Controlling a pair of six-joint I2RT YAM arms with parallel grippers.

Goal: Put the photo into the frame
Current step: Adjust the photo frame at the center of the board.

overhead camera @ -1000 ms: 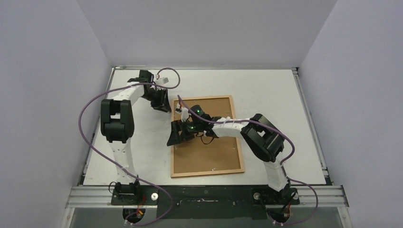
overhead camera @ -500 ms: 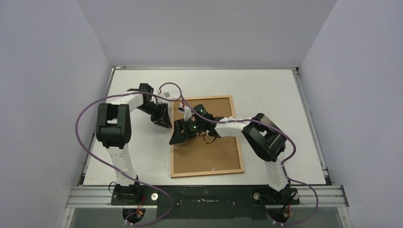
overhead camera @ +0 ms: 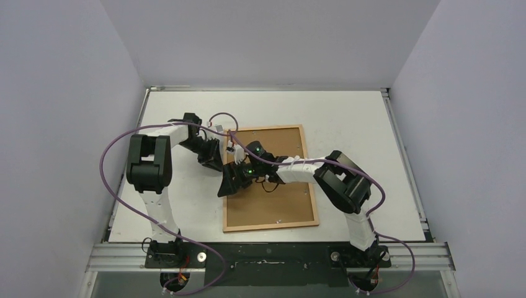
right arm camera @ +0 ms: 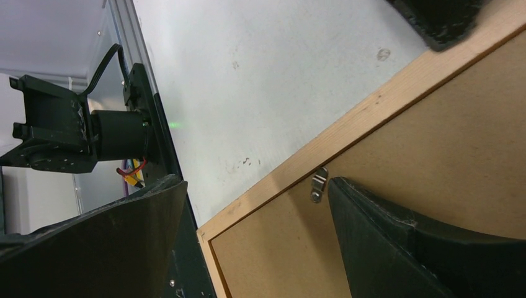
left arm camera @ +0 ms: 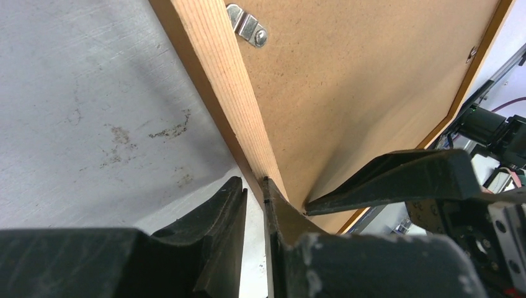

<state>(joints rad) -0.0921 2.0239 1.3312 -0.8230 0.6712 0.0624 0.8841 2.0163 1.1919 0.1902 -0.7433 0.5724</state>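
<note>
Robotics lab cell — plain grey walls (overhead camera: 62, 93), white table (overhead camera: 347, 112), aluminium mounting rail (overhead camera: 273, 254), purple cables (overhead camera: 106, 162)

The frame (left arm camera: 223, 81) is bare-looking wood with a straight grain and a matt finish. Its backing board (left arm camera: 372, 81) is dull, finely speckled fibreboard. The turn clip (left arm camera: 247, 26) is shiny metal. At the frame's nine o'clock the table (left arm camera: 80, 93) is smooth, white and scuffed (grey smudges). The left end effector (left arm camera: 254, 202) is matt black plastic.

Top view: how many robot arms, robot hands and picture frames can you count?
Robot arms: 2, the left arm and the right arm.
Hands: 2, the left hand and the right hand.
Picture frames: 1, the frame.
Total: 5.
</note>
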